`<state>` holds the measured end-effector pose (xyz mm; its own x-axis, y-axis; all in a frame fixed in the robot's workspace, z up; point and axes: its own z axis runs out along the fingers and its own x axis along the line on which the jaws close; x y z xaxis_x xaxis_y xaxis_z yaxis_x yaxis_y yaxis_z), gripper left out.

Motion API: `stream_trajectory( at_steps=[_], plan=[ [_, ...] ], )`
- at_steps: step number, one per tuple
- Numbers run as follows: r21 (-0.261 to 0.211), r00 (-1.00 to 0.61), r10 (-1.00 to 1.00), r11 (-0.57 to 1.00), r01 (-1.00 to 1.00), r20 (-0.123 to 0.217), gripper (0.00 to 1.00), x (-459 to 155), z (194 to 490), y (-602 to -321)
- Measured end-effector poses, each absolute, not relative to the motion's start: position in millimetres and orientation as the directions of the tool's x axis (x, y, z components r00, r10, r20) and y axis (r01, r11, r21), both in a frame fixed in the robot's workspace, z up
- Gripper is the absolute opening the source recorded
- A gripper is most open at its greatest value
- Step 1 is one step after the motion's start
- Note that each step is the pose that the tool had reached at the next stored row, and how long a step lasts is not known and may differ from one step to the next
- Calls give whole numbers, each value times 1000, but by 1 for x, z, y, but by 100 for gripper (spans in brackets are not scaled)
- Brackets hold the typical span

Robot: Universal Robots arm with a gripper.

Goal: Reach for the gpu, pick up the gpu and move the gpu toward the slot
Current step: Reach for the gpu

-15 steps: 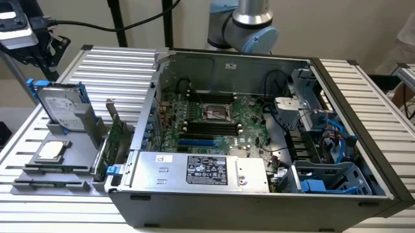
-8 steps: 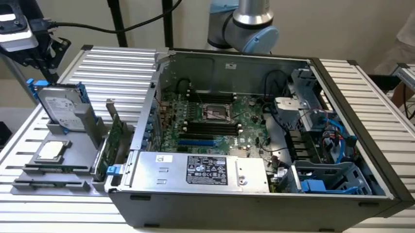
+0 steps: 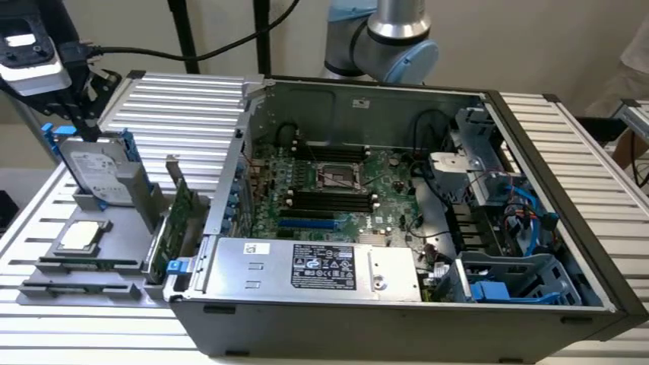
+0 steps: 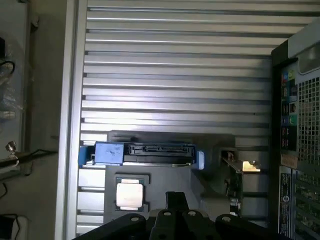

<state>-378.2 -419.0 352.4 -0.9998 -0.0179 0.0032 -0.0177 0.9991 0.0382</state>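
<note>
- We see the gripper above the drive, at the exterior view's left, well apart from the case.
- We cannot tell whether the gripper is open or closed; nothing shows in its grasp.
- The gpu stands on edge in the grey holder, between the drive and the case wall, with its bracket uppermost.
- The gripper does not touch the gpu.
- We judge the reach to be under way and incomplete: the gripper is nearer the drive than the gpu.
- Pick-up not done: the gpu sits in the holder.
- Transfer not done: the blue slot on the board is unoccupied.
</note>
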Motion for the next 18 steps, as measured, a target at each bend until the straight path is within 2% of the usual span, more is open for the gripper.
stream_trajectory(
  at_steps=[18],
  plan=[
    [38, -1000, -18, 999, -17, 11, 11, -307, 352, -456]
  ],
)
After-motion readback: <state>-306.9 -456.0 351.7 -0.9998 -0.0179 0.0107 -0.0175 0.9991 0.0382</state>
